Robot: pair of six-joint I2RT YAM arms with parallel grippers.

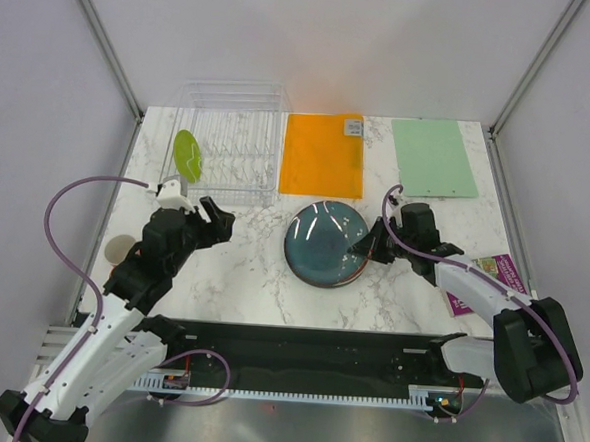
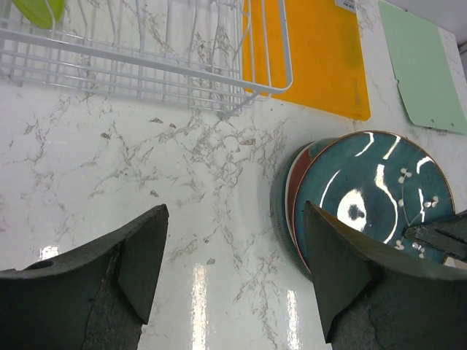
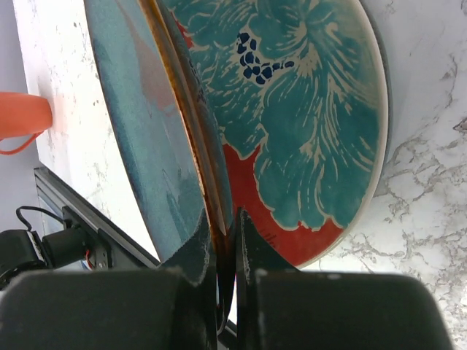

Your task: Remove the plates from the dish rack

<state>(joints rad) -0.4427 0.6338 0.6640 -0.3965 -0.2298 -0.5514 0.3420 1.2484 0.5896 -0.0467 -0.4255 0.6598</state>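
The clear dish rack [image 1: 230, 142] stands at the back left and holds only the small lime-green plate [image 1: 187, 154], upright at its left end; both show in the left wrist view, rack [image 2: 146, 62] and lime-green plate [image 2: 40, 9]. The dark teal-blue plate [image 1: 326, 241] lies on the red floral plate [image 3: 292, 109], which lies on the grey-green plate [image 2: 278, 211], at the table's middle. My right gripper [image 1: 368, 248] is shut on the teal plate's right rim [image 3: 146, 124], which is tilted up off the red plate. My left gripper [image 1: 210, 224] is open and empty, just in front of the rack.
An orange mat [image 1: 322, 155] and a green mat [image 1: 433, 157] lie flat at the back, right of the rack. A cup [image 1: 121, 248] sits at the left edge by my left arm. A purple card [image 1: 492, 278] lies at the right edge.
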